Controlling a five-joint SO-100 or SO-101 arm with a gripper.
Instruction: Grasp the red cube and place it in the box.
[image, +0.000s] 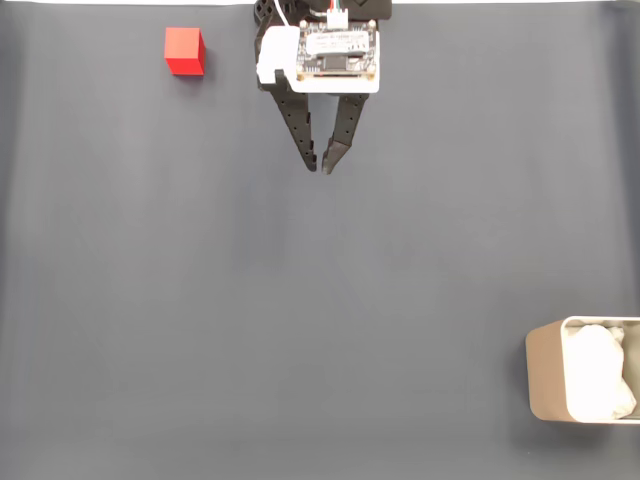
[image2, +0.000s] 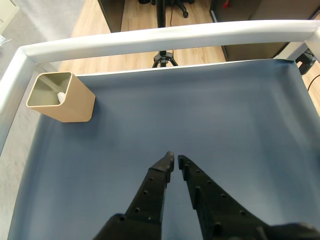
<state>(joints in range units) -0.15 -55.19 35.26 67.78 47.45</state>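
From where I stand, the black 2-finger gripper hangs over the dark blue-grey matte table mat with its tips drawn almost together, only a sliver between them, and nothing held. The small bright red matte cube sits on the mat to the left of the gripper in the fixed view, well apart from it and level with the arm's white wrist housing. I'd judge the arm is parked at its start pose, fingers pointing away from its base, so the grasp has not begun.

The beige rectangular box with rounded corners stands far from the gripper, at the lower right in the fixed view, where the frame edge cuts it off. Something pale and crumpled lies inside; I cannot tell what. In the wrist view the box sits beyond the fingertips to the left, its interior mostly shadowed.
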